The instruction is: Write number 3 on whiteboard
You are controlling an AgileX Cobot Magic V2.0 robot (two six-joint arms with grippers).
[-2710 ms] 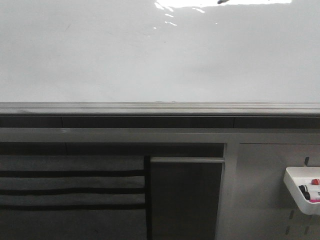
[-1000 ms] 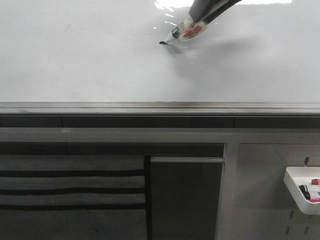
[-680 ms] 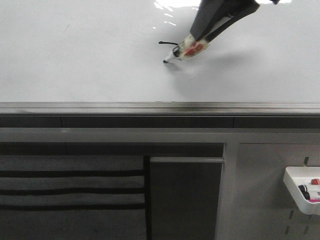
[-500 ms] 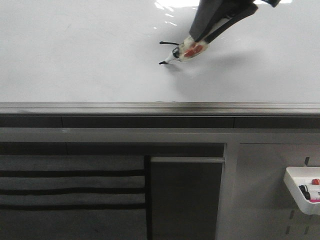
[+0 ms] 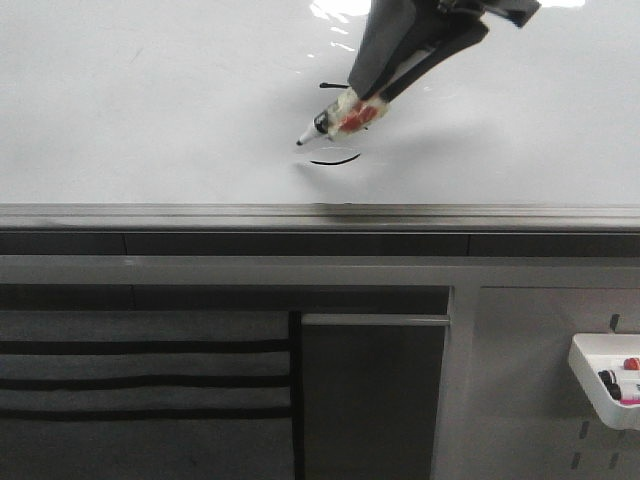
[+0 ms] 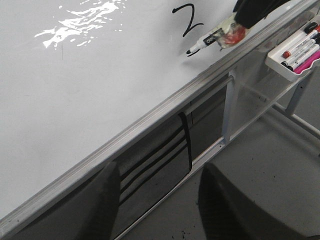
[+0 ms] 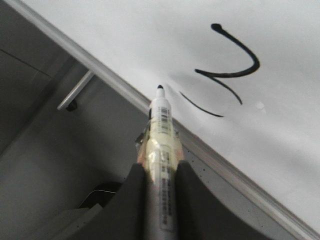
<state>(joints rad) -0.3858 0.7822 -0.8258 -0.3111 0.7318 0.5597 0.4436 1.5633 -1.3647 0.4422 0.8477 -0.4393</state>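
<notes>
Two strokes of the number 3 (image 7: pixel 227 67) are seen on the whiteboard (image 5: pixel 150 100), the marker (image 7: pixel 162 150) clamped in the right claw (image 7: pixel 160 175) with its tip off the surface, angled for writing; left claw unseen.

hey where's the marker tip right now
In the front view the marker tip sits on the whiteboard, just upper left of the number 3's lower curved stroke, just left of centre, with the right gripper jaws shut on the marker.
</notes>
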